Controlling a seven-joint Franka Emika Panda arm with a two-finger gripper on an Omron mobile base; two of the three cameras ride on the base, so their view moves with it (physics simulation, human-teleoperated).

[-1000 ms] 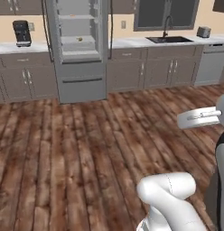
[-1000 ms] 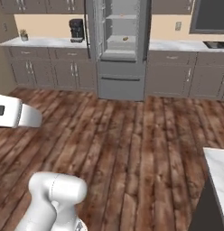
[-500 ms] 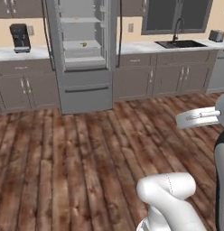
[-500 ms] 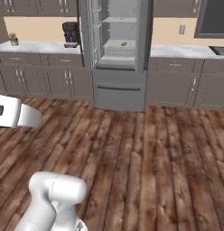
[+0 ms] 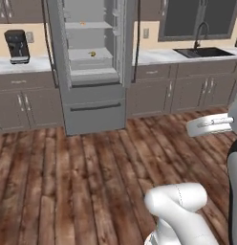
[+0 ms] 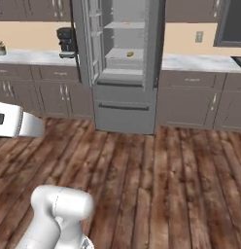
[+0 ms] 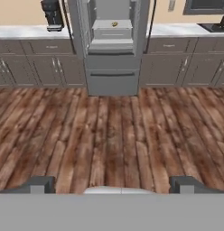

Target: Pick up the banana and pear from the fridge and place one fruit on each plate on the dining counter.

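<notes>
The fridge stands ahead with both doors swung open, also seen in the right base view and the hand view. On its middle shelf lies a small yellow fruit, too small to tell whether it is the banana or the pear. An orange-yellow speck sits on the shelf above. My gripper is open and empty, well back from the fridge over the wooden floor. The plates and the dining counter are out of view.
Grey cabinets with marble tops flank the fridge. A black coffee machine stands on the left counter, and a sink with a tap is set in the right one. Bare wooden floor stretches between me and the fridge.
The whole scene has shifted and grown: the base has driven closer to the fridge, which now looms larger. The gripper stays open.
</notes>
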